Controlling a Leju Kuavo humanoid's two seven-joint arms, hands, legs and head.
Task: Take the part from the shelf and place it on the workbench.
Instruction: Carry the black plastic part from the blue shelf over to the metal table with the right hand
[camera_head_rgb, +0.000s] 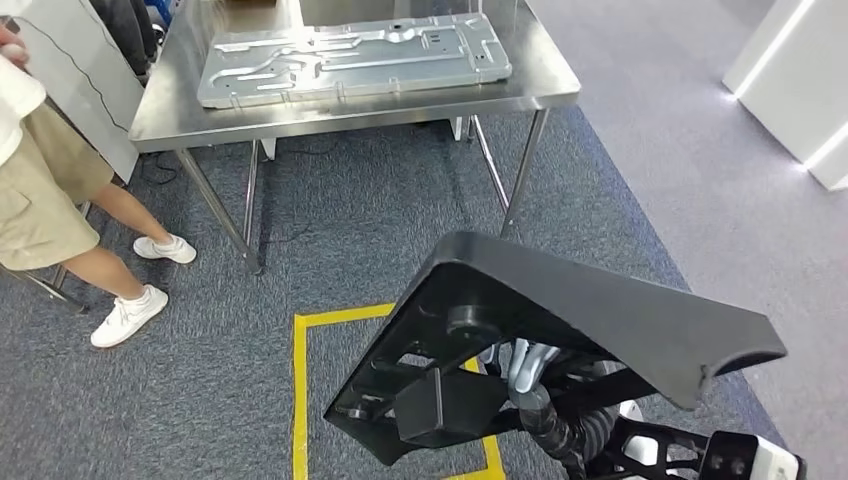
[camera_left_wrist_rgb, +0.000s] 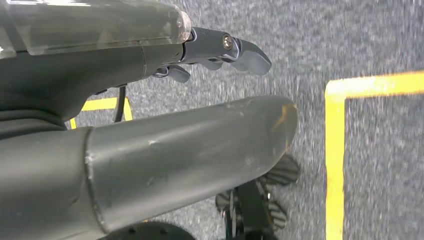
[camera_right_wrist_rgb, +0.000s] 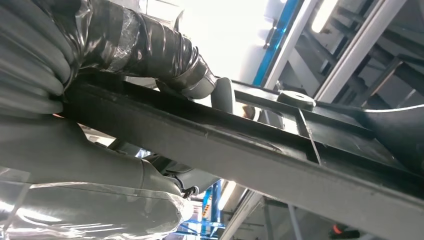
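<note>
R hand (camera_right_wrist_rgb: 165, 70) grips black part (camera_head_rgb: 560, 330) | workbench (camera_head_rgb: 350, 108) ahead | L hand (camera_left_wrist_rgb: 220, 50) empty

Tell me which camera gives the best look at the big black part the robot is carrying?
The head view: the black part appears nearly whole, carried above the carpet short of the steel workbench. The right wrist view shows its ribbed underside close up, gripped by the right hand. The left wrist view looks at carpet.

no readable text, labels, brands, numbers or signs on anything
</note>
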